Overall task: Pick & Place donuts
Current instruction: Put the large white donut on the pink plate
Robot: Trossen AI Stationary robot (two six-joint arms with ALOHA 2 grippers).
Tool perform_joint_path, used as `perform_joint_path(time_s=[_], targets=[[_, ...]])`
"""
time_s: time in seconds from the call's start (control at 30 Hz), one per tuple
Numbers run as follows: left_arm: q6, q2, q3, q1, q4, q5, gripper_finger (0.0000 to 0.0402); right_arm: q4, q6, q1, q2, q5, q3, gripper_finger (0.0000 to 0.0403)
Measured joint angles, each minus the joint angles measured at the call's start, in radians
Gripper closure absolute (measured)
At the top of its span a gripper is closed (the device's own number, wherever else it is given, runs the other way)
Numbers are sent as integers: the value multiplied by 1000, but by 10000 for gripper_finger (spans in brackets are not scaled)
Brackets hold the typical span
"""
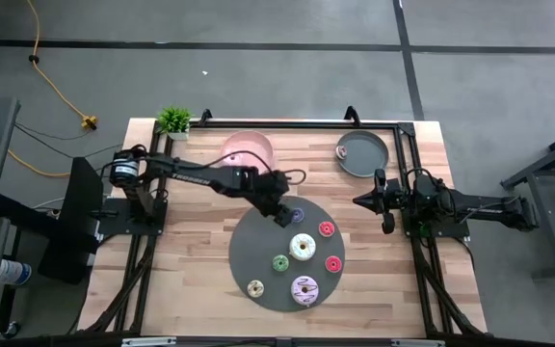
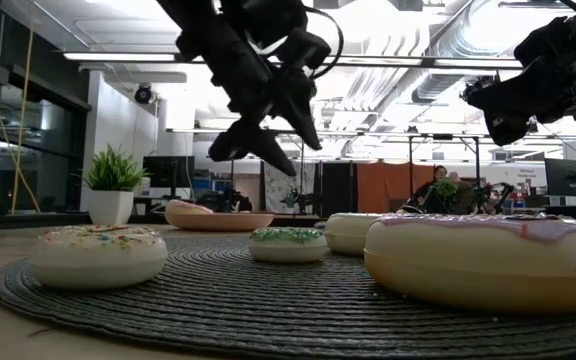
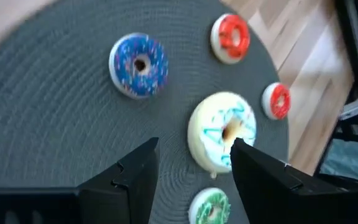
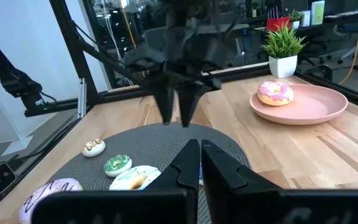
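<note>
Donuts, small ring-shaped toy ones, lie on a big round dark grey mat (image 1: pixel 258 246) with a woven, ropy top. The mat sits on a worktop (image 1: pixel 191 280) of pale wooden planks.

The left hand (image 1: pixel 283 214), dark with two pointed fingers, hangs above the far edge of the mat with its fingers spread apart and nothing between them. Just beside it is the small blue donut with sprinkles (image 1: pixel 297 215). Near the middle of the mat is the larger white donut with pale blue stripes (image 1: pixel 303 247). Two small red donuts (image 1: pixel 327 229) lie towards the right side of the mat. A small green donut (image 1: pixel 280 262) and a small cream donut (image 1: pixel 255 287) lie nearer the front. The larger purple-frosted donut (image 1: pixel 304 289) looks smooth and shiny and has dark squiggles.

A pink-frosted donut (image 4: pixel 275 93) rests on a smooth round pink plate (image 1: pixel 248 149) at the back of the worktop, next to a small green plant in a white pot (image 1: pixel 173 120). A round grey plate (image 1: pixel 361 152) sits at the back right.

The right hand (image 1: pixel 385 216) waits beside the mat, off to the right, with its fingers pressed together and holding nothing.
</note>
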Motion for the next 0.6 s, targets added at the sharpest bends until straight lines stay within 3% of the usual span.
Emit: perform_joint_path(time_s=[0.3,0.6], targets=[[-78,24,-24,-67,-7,-48,211,0,0,0,0,0,0,398],[-204,103,29,-84,-21,-60,211,-5,0,0,6,0,0,397]])
